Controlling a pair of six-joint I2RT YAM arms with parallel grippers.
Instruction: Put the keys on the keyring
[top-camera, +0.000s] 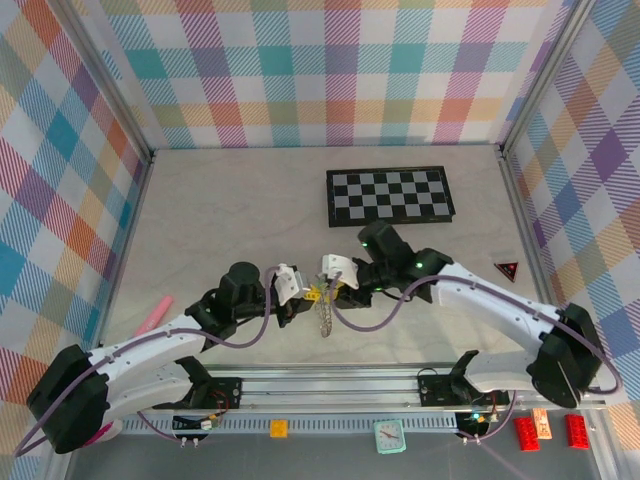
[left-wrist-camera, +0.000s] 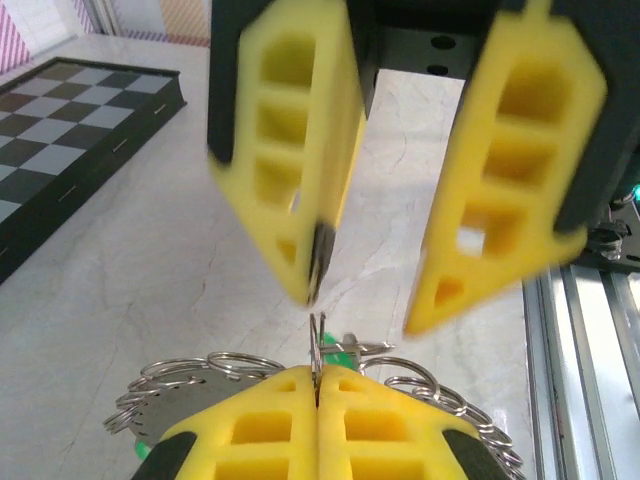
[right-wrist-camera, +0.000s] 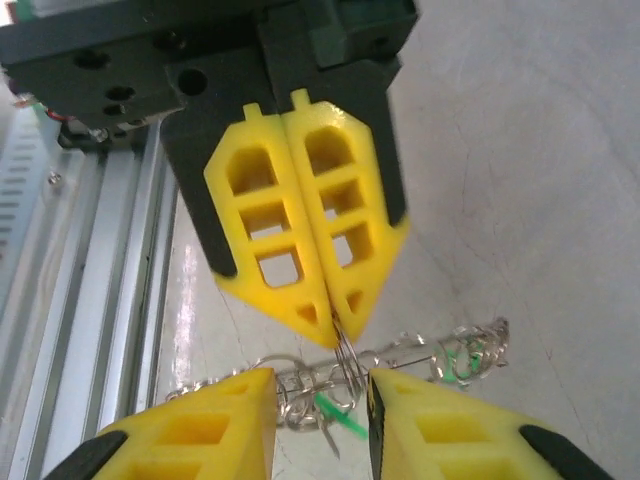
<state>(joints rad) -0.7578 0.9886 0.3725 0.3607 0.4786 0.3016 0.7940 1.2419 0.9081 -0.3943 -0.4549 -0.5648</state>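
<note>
The two arms meet over the middle of the table. My left gripper (left-wrist-camera: 318, 372) is shut on a thin split ring standing up from the keyring (left-wrist-camera: 170, 415), a dark grey plate edged with small wire rings. The keyring (top-camera: 323, 320) hangs below the grippers. A green-headed key (left-wrist-camera: 347, 352) sits just behind that pinched ring. My right gripper (right-wrist-camera: 320, 385) faces the left one and is open, its fingers either side of the ring wires. The left gripper (right-wrist-camera: 335, 322) pinches those wires from the left. One green key (right-wrist-camera: 338, 417) hangs under the rings, and another green key (right-wrist-camera: 458, 362) is among rings further right.
A black-and-white checkerboard (top-camera: 390, 195) lies at the back of the table. A pink object (top-camera: 152, 317) lies at the left, a red triangle (top-camera: 508, 269) at the right. The metal rail (top-camera: 330, 385) runs along the near edge, with a small clock (top-camera: 389, 436) and red bricks (top-camera: 525, 432) in front.
</note>
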